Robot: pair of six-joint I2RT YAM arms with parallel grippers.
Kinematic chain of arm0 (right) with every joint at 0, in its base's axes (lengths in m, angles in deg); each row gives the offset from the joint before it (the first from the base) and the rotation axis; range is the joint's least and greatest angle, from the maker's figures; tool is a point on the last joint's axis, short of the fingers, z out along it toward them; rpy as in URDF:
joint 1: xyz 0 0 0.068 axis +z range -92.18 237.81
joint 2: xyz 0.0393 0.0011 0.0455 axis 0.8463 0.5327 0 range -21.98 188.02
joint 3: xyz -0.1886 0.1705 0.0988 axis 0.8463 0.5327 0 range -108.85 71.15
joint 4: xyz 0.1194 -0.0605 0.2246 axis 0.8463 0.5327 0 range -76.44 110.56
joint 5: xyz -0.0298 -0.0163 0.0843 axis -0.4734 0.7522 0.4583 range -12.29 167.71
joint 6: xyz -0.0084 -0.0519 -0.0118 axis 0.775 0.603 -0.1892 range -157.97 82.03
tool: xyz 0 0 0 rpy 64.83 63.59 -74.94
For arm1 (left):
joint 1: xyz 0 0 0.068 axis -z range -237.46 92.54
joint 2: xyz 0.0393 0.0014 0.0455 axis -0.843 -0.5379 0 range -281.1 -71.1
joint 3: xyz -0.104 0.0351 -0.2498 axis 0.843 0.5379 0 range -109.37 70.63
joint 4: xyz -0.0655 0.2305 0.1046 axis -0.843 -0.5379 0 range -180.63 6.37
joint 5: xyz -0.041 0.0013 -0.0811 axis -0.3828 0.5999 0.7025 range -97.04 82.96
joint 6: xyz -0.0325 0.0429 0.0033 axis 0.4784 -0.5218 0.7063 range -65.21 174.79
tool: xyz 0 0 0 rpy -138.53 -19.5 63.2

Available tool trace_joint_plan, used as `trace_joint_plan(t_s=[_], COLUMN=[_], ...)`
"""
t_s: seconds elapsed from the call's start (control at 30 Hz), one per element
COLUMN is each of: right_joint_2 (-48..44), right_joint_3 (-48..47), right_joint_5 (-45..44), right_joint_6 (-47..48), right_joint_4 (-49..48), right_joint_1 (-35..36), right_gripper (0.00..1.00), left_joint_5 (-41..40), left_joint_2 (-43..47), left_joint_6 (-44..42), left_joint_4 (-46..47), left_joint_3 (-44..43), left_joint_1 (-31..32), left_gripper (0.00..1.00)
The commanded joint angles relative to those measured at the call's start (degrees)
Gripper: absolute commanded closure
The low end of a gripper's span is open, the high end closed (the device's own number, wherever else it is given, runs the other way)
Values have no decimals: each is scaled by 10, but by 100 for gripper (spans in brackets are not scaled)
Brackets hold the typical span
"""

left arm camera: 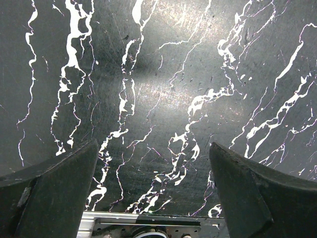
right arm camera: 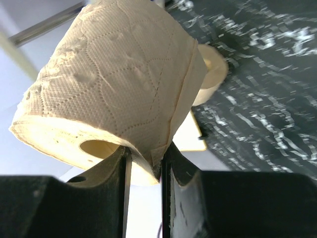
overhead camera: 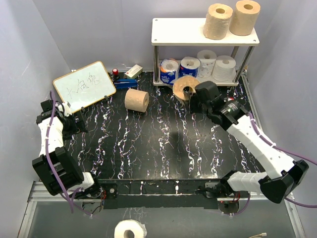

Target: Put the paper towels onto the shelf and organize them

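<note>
Right gripper [right arm camera: 144,154] pinching tan roll [right arm camera: 114,74] wall through core, near tabletop far edge. Likely light, squashy: grip gently. Left gripper [left arm camera: 153,148] spread, empty.

Around me: black white-veined marble tabletop [overhead camera: 148,148], plain pale walls [overhead camera: 89,29] left, far and right, metal rail [overhead camera: 37,193] at near edge, grey floor [overhead camera: 198,223] below.

Black, white-veined marble-look tabletop [overhead camera: 148,148]. Back-left corner: wood-framed white writing board [overhead camera: 84,85], set askew. Just right of it, one tan-brown paper roll [overhead camera: 136,100] on its side. Back-right corner: cream-topped silver-legged shelf [overhead camera: 178,30]. The top board carries two upright tan rolls [overhead camera: 218,21]. The lower board holds two blue-wrapped rolls [overhead camera: 169,71] on the left and two white rolls [overhead camera: 224,68] on the right.
</note>
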Motion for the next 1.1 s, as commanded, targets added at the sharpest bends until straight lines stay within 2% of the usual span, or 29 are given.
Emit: trace_joint_plan(t_s=[0.0, 0.27, 0.43, 0.63, 1.07], right_joint_2=[42, 197, 240, 230, 254], right_joint_3=[-122, -357, -465, -490, -536], right_joint_5=[-4, 42, 31, -13, -18], right_joint_6=[-222, -182, -165, -153, -52], right_joint_4=[4, 83, 121, 98, 13], right_joint_1=[-10, -51, -81, -115, -141], right_gripper=[100, 100, 100, 100, 100], left_joint_5=[3, 8, 8, 11, 11], left_joint_2=[10, 10, 12, 11, 11], left_joint_6=[-2, -2, -1, -2, -2], left_joint_4=[-5, -7, -7, -8, -9], left_joint_3=[2, 1, 1, 1, 1], left_joint_1=[-2, -2, -2, -2, -2], left_gripper=[7, 7, 7, 7, 7])
